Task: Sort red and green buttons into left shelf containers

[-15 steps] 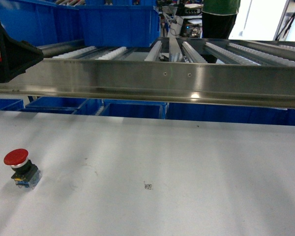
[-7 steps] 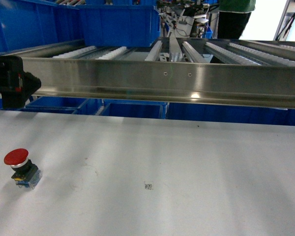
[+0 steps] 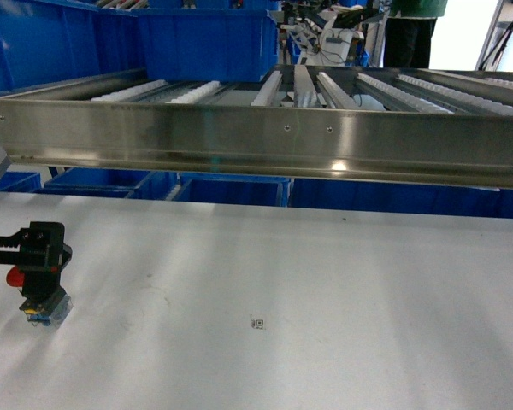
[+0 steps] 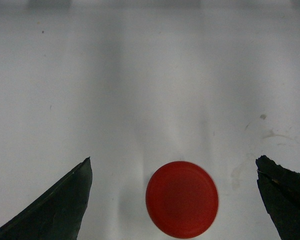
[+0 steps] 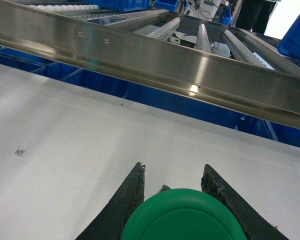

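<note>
Your left claw (image 4: 172,200) is hovering spread around the round glossy red button (image 4: 182,205); your right claw (image 5: 172,187) is pinching a green-capped button (image 5: 184,215).

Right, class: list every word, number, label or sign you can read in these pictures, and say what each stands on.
None can be read.
Small printed square mark on the white table: too small to read.
Red button cap: bare, no lettering.
</note>
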Motion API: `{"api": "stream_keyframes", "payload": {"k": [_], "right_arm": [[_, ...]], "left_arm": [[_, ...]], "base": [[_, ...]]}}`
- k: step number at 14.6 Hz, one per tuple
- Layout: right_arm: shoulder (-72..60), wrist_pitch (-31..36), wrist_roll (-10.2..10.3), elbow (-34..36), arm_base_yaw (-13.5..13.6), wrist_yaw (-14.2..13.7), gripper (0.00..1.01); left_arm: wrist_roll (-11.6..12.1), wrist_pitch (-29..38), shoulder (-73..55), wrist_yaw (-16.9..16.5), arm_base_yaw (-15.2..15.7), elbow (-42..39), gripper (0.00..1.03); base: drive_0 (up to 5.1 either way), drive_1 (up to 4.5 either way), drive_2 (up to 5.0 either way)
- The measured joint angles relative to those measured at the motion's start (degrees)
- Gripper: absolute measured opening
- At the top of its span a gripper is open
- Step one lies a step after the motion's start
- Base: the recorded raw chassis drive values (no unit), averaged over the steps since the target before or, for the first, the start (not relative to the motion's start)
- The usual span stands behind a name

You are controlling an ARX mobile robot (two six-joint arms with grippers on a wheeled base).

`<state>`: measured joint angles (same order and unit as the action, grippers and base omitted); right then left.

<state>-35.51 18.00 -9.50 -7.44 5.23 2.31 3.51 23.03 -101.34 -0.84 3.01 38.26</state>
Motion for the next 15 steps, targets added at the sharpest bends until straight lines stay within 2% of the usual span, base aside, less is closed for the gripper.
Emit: {"api": "stream_keyframes", "payload": {"k": [3, 7, 8, 12, 13, 15], "right_arm": [[0.0, 0.0, 0.02, 0.0, 0.0, 0.0, 0.3], [0.0, 0.0, 0.0, 0.0, 0.0, 0.0, 0.3], [0.0, 0.0, 0.02, 0.0, 0.0, 0.0, 0.3], [0.0, 0.0, 0.02, 0.0, 0.0, -0.02, 0.3], [0.0, 0.0, 0.02, 0.0, 0.0, 0.0, 0.3], [0.0, 0.02, 0.02, 0.0, 0.0, -0.02, 0.3]], "left_arm": [[-0.07, -1.18, -5.42, -0.33, 1.88, 2.14, 0.98], [-1.57, -2.34, -8.15, -1.68, 0.9, 3.1, 0.98], [-1.75, -2.99, -8.72, -1.57, 0.44, 3.1, 0.9], [-2.23, -1.09, -9.88, -1.73, -0.44, 3.1, 0.35], [-2.25, 0.07, -9.88, -1.88, -0.39, 3.1, 0.27], [-2.73, -1.73, -8.87, -3.72, -0.39, 2.93, 0.25]], "base": [[0.0, 0.0, 0.0], [0.0, 0.0, 0.0], [0.0, 0.0, 0.0], [0.0, 0.0, 0.0], [0.0, 0.0, 0.0], [0.0, 0.0, 0.0]]}}
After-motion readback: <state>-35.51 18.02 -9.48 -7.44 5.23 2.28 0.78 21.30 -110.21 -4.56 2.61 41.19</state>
